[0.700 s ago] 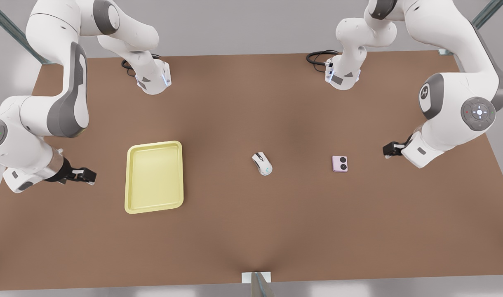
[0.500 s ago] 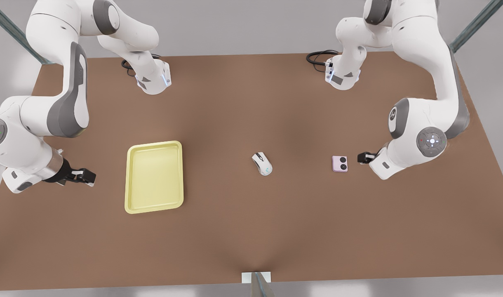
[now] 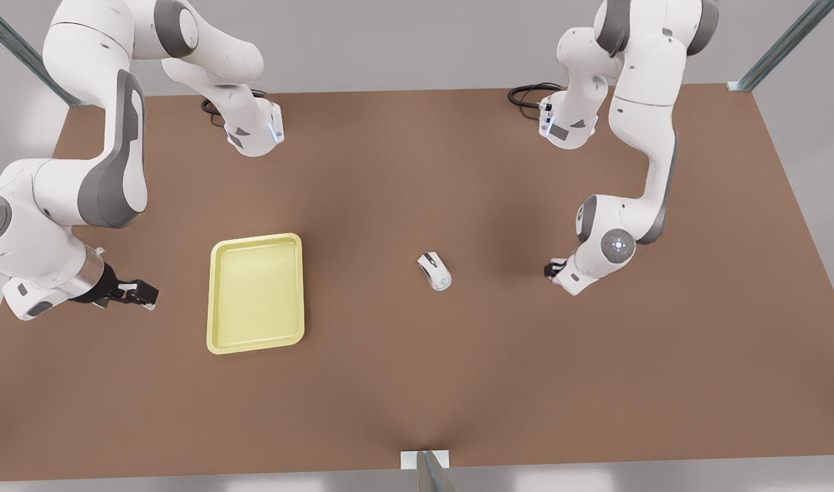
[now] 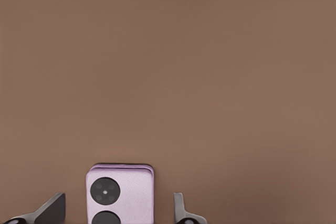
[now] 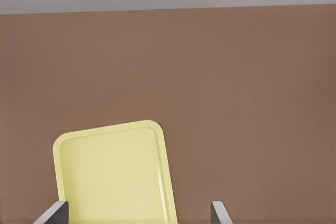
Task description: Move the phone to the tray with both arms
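Phone (image 4: 120,194) flat on desk (image 3: 417,383), well apart from tray (image 3: 256,294). Left gripper (image 4: 118,214) above it, fingers (image 4: 50,211) spread either side, not touching. Likely light, stiff, thin, slick: pinch opposite side edges. Right gripper (image 3: 131,293) waits beside tray, fingers spread.

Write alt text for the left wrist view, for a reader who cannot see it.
A pale pink phone with two dark round circles lies flat on the brown table, between the two spread black fingers of the left gripper, which touch neither of its sides.
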`<state>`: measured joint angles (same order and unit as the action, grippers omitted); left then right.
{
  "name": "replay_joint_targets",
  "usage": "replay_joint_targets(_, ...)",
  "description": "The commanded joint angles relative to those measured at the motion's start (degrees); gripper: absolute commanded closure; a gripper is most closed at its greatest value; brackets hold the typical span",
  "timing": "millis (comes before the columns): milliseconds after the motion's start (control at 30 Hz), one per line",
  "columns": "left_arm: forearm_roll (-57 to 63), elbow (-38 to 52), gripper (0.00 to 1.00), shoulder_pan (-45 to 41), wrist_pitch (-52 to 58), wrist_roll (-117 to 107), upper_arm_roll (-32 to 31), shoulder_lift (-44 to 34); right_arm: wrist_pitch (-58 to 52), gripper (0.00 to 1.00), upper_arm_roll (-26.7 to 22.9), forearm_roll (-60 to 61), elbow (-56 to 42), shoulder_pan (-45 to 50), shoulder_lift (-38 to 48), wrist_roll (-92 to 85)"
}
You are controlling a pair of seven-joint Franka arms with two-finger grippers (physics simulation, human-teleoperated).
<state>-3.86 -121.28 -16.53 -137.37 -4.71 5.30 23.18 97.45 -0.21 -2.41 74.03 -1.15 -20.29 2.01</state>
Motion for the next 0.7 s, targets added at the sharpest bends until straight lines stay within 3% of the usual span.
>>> replay_joint_targets(0, 0.08, -0.62, 0.0, 0.0, -6.95, -3.99, 0.07, 0.11, 0.02, 0.0, 0.03, 0.04, -0.03, 0.0, 0.07, 0.19)
replay_joint_targets(167, 0.08, -6.07, 0.0, -0.09, -11.43, -2.77, 0.15, 0.2, -0.07, 0.0, -0.05, 0.04, -0.03, 0.0, 0.07, 0.19)
replay_joint_targets(600, 0.17, -6.87, 0.0, -0.09, -11.52, -1.62, 0.33, 1.78, -0.07, 0.0, 0.03, 0.04, -0.03, 0.09, 0.07, 0.1)
replay_joint_targets(667, 0.17, -6.86, 0.09, -0.09, -11.52, -1.53, 0.33, 1.87, -0.07, 0.0, 0.03, 0.04, -0.03, 0.0, 0.07, 0.1)
